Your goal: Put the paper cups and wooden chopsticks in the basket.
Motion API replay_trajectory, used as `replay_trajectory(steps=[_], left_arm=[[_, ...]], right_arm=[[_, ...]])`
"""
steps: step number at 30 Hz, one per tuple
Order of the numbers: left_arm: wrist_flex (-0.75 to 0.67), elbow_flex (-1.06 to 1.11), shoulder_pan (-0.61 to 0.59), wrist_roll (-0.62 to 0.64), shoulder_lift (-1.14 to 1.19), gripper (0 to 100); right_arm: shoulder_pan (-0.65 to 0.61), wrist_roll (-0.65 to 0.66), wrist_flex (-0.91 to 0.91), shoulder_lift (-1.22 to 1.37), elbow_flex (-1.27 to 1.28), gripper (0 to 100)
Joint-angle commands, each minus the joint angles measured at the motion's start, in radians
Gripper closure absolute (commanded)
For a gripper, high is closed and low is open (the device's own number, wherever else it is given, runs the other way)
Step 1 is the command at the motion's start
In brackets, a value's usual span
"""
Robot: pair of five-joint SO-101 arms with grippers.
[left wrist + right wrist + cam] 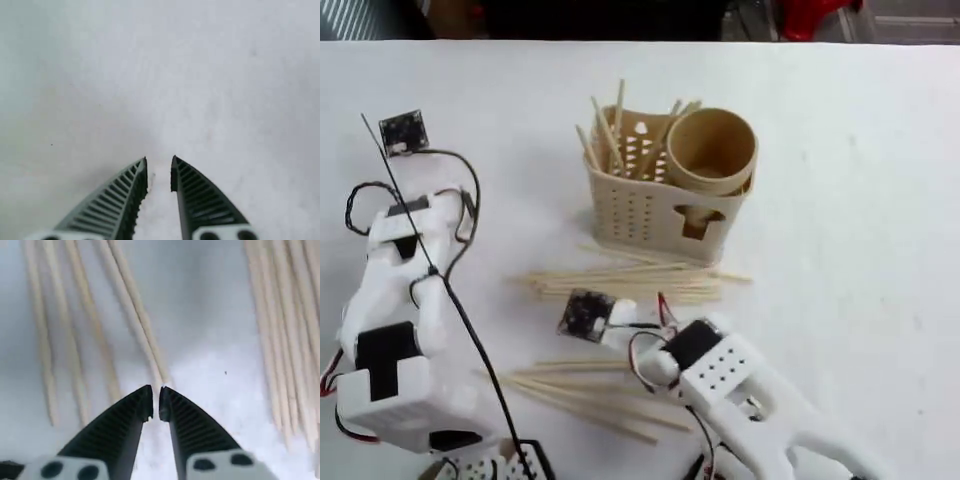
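Note:
A beige perforated basket (660,215) stands mid-table with a paper cup (711,150) and several wooden chopsticks (610,130) upright in it. More chopsticks (630,281) lie in a row in front of the basket, and another loose bunch (590,392) lies nearer the front edge. My right gripper (155,404) is low over the table between these two groups. Its fingers are pinched to a narrow slit on the near ends of a chopstick pair (135,315). My left gripper (159,174) hangs slightly open over bare white table at the far left, holding nothing.
The left arm (395,300) with its black cable occupies the table's left side. The right arm (740,390) comes in from the front edge. Open white tabletop (860,200) stretches right of the basket.

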Motion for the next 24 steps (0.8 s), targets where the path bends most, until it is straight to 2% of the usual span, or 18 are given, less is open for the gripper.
replay_trajectory(steps=[1,4,7,10,13,19,24], left_arm=[[-0.008,-0.051,0.015,0.005,-0.007,90],[-0.008,-0.049,0.015,0.005,-0.007,90],[-0.008,-0.049,0.015,0.005,-0.007,90],[-0.008,-0.051,0.015,0.005,-0.007,90],[-0.008,-0.051,0.016,0.005,-0.007,90],[-0.008,-0.052,0.016,0.005,-0.007,90],[-0.008,-0.052,0.016,0.005,-0.007,90]], right_arm=[[-0.005,0.021,-0.099,0.036,-0.035,96.6],[0.024,0.035,-0.056,0.067,-0.035,96.3],[0.018,0.132,0.002,0.108,-0.012,92.0],[0.021,0.135,-0.104,0.130,0.075,84.1],[0.044,0.133,-0.104,0.099,0.078,79.3],[0.122,0.141,-0.188,0.081,0.117,85.0],[0.120,0.141,-0.196,0.079,0.123,96.7]])
